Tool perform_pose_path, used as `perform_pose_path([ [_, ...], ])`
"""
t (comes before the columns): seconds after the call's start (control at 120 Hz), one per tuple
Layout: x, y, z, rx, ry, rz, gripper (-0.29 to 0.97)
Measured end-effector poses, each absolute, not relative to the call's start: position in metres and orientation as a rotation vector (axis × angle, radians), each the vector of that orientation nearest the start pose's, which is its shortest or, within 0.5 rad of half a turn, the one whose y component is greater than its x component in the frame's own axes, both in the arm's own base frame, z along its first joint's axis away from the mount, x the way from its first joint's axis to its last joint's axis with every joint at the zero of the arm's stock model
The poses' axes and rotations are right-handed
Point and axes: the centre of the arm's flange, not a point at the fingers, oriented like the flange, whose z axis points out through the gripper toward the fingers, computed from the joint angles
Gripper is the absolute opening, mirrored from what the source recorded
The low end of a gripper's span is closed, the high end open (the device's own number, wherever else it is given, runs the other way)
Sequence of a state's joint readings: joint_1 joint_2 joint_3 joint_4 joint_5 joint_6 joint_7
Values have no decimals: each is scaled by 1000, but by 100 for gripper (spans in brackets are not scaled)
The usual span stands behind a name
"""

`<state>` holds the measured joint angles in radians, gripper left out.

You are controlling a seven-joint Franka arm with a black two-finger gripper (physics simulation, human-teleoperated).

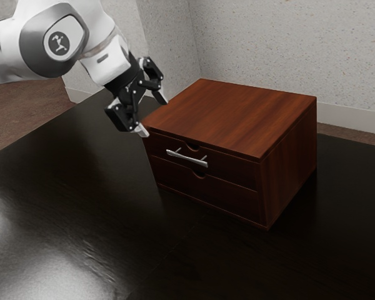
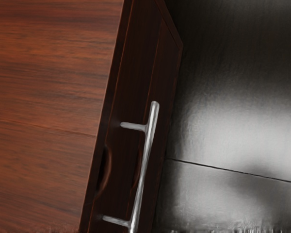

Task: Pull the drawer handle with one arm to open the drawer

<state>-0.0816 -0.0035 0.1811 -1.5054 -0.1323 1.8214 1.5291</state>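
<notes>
End effector: the black two-finger end effector point(image 1: 152, 114) is open, its white-tipped fingers spread wide with nothing clamped between them.
End effector place: it hangs at the cabinet's top front corner on the exterior view's left, above the handle and off to that side. Whether the lower fingertip touches the cabinet's edge cannot be told.
Arm: the white Franka arm point(image 1: 56, 40) comes in from the exterior view's upper left and slopes down toward the cabinet.
Cabinet: a reddish-brown wooden two-drawer cabinet point(image 1: 234, 115) point(image 2: 43, 107) stands on the counter, its drawer fronts turned toward the exterior view's lower left.
Upper drawer: the upper drawer point(image 1: 228, 169) sits just under the cabinet's top board, its front in line with the front below it, so it looks shut.
Handle: a silver bar handle point(image 1: 187, 157) point(image 2: 144, 165) on two short posts is fixed on the upper drawer's front, toward the cabinet's end nearest the end effector. Nothing touches it.
Lower drawer: the lower drawer point(image 1: 206, 189) lies under the upper one at the cabinet's base, with a small notch at its top edge.
Counter: a glossy black counter point(image 1: 81, 219) point(image 2: 233, 121) carries the cabinet.
Wall: a pale speckled wall point(image 1: 275, 44) rises behind the cabinet.
</notes>
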Motion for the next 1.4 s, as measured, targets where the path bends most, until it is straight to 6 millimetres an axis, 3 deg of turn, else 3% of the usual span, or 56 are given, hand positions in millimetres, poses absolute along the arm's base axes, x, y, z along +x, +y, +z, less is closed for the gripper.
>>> perform_pose_path([
  [0.108,558,48,689,-2176,1939,-516,62],
  [0.217,549,36,685,-2106,1976,-543,62],
  [0.492,559,34,678,-2075,1935,-519,61],
  [0.65,578,34,651,-2104,1919,-456,59],
  [0.975,591,31,628,-2143,1882,-453,48],
  [1.092,583,29,613,-2149,1877,-456,44],
  [1.192,573,20,617,-2113,1864,-502,42],
  [1.4,574,11,609,-2071,1846,-540,41],
])
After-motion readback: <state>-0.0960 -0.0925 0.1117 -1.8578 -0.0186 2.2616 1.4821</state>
